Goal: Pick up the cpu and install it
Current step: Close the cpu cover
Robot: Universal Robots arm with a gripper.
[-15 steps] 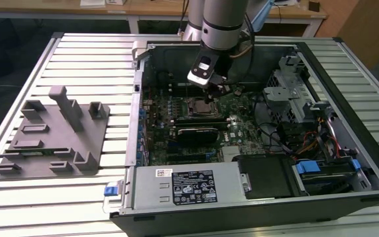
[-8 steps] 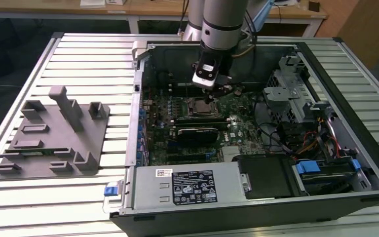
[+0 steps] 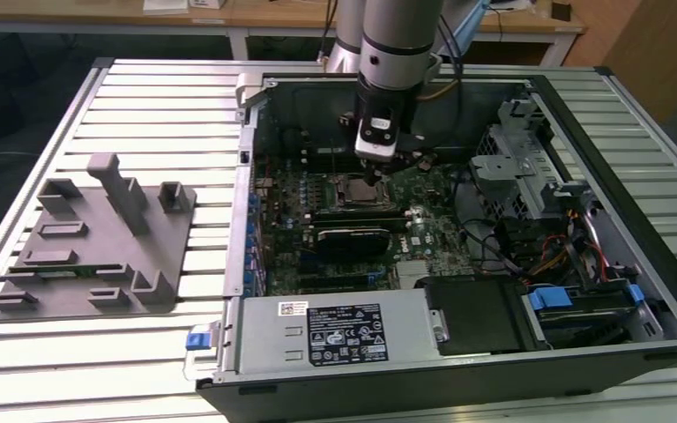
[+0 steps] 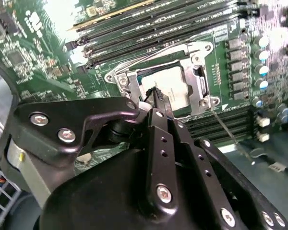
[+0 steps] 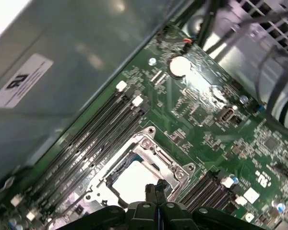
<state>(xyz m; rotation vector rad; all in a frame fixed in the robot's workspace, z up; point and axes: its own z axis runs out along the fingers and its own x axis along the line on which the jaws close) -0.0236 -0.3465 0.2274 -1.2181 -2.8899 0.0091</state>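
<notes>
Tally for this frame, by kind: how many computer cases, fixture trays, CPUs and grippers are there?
computer case: 1
grey fixture tray: 1
cpu: 1
gripper: 1
Total: 4

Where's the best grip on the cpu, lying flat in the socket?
Probably two opposite edges, coming straight down from above. The cpu lies flat and thin, its top plate offers nothing to pinch, and the socket frame hems its sides, blocking any sideways approach.
</notes>
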